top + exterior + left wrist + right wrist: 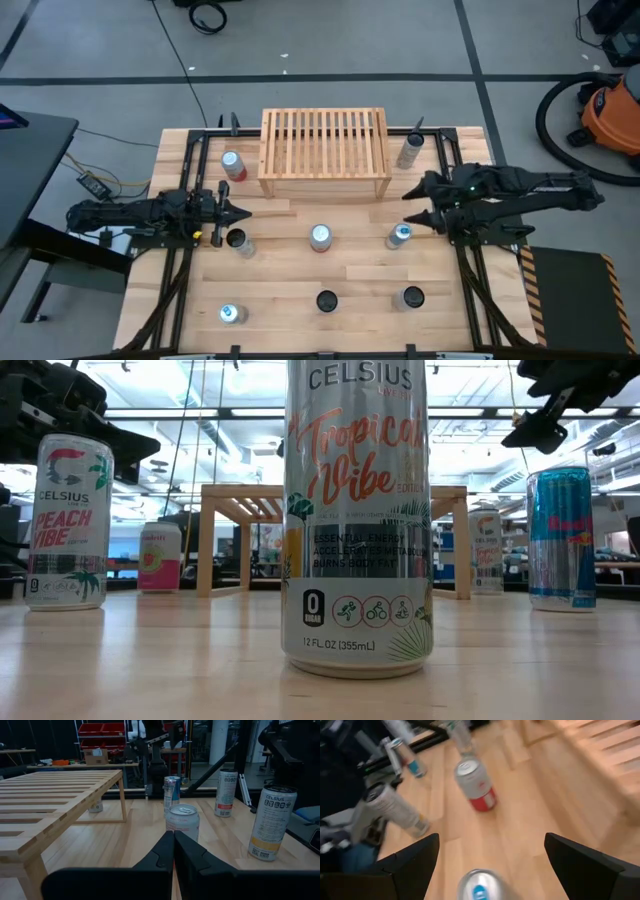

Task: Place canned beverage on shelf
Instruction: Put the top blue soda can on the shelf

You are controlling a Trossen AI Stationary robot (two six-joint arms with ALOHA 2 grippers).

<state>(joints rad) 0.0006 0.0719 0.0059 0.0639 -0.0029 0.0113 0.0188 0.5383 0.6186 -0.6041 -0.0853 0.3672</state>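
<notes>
Eight cans stand on the tabletop (300, 290); none is on the shelf (324, 150), whose slatted top is bare. Judged from that, placing has not begun for any can.

Left of frame, high view: left gripper (236, 213) hovers mid-left, jaws clenched on nothing, tips pointing toward frame centre. A red can (232, 166) stands above it beside the shelf's left leg; a dark-topped can (238, 241) sits just below the tips. A silver can (232, 315) stands lower left.

Centre: shelf at upper centre, back edge near the tabletop's far edge. Below it a red-and-silver can (320, 237), then a dark-topped can (327, 300). Open wood between shelf front and this row.

Right: a grey can (409, 150) beside the shelf's right leg, another can (410, 297) lower right. Right gripper (413, 219), jaws spread wide, released, with the blue-topped can (399, 236) just below its tips, not yet grasped. Likely next: close on it, lift, carry up-left over the shelf's front edge; grey can crowds that corner.
</notes>
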